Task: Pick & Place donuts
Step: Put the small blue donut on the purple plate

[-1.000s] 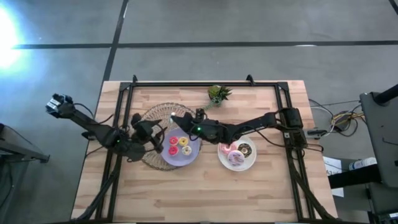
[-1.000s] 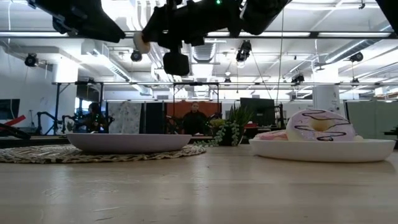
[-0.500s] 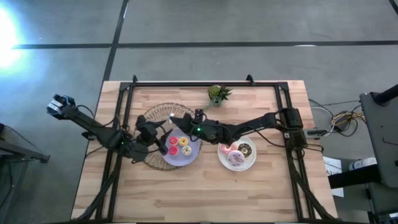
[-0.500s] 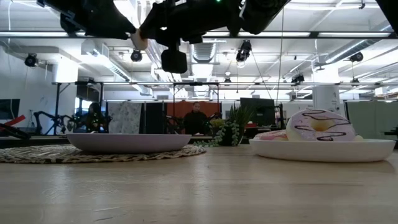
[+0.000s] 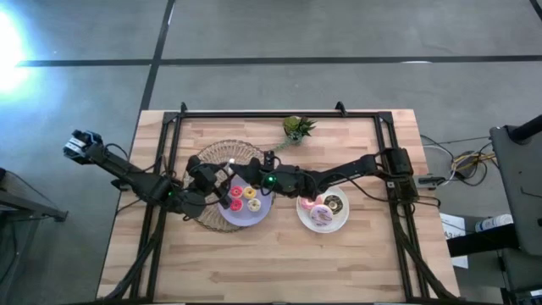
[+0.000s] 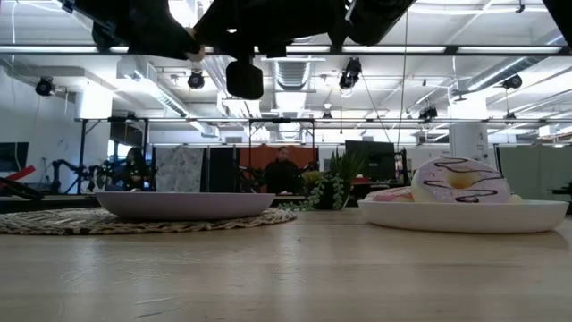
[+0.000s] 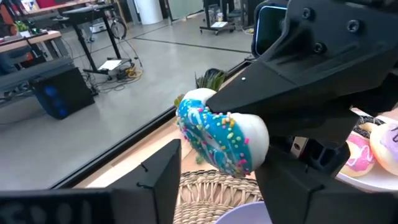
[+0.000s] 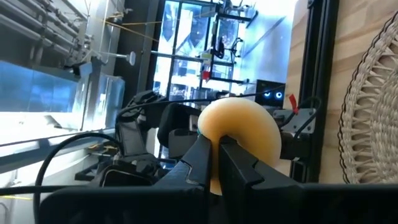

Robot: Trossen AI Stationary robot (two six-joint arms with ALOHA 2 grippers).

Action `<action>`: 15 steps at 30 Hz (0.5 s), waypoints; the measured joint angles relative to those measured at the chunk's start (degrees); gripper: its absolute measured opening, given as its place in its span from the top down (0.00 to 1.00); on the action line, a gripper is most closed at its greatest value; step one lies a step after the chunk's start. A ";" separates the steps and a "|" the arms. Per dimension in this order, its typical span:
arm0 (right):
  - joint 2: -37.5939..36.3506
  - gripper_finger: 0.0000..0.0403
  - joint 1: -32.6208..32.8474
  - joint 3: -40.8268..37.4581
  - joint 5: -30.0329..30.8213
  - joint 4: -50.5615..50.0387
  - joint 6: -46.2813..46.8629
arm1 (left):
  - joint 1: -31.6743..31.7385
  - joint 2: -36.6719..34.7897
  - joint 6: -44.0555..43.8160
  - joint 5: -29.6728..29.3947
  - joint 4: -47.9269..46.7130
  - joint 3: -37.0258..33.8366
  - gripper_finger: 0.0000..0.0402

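A white donut with blue icing and sprinkles (image 7: 217, 140) hangs in the air in my right gripper (image 8: 216, 146), above the woven mat's far part (image 5: 229, 161). My left gripper (image 7: 219, 163) is open just beside it, a finger on each side of the donut; I cannot tell whether they touch it. Pink (image 5: 235, 198), yellow (image 5: 251, 192) and white (image 5: 253, 204) donuts lie flat on the lavender plate (image 5: 258, 217). A pink-iced donut (image 5: 320, 212) and a chocolate one (image 5: 334, 202) lie on the white plate (image 5: 303, 219). My right gripper pinches the blue-iced donut by its ring (image 8: 214, 134) between the two fingers, which come level from the table's right side. The plain tan underside (image 8: 249, 130) faces its wrist camera. The donut is lifted clear, standing on edge.
A round woven mat (image 5: 206, 156) lies under the lavender plate. A small green plant (image 5: 296, 128) stands near the far edge. A black frame (image 5: 279, 113) runs round the table top. Bare wood lies along the near edge (image 5: 279, 263).
My left gripper has moved slightly right, closer to the donut held by my right gripper. My right gripper has shifted slightly left and up with the donut. The donuts on the plates have stayed put.
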 joint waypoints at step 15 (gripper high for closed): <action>-0.08 0.93 -0.55 0.04 -6.05 -2.02 -0.03 | 0.00 0.00 3.92 1.77 -0.42 0.51 0.98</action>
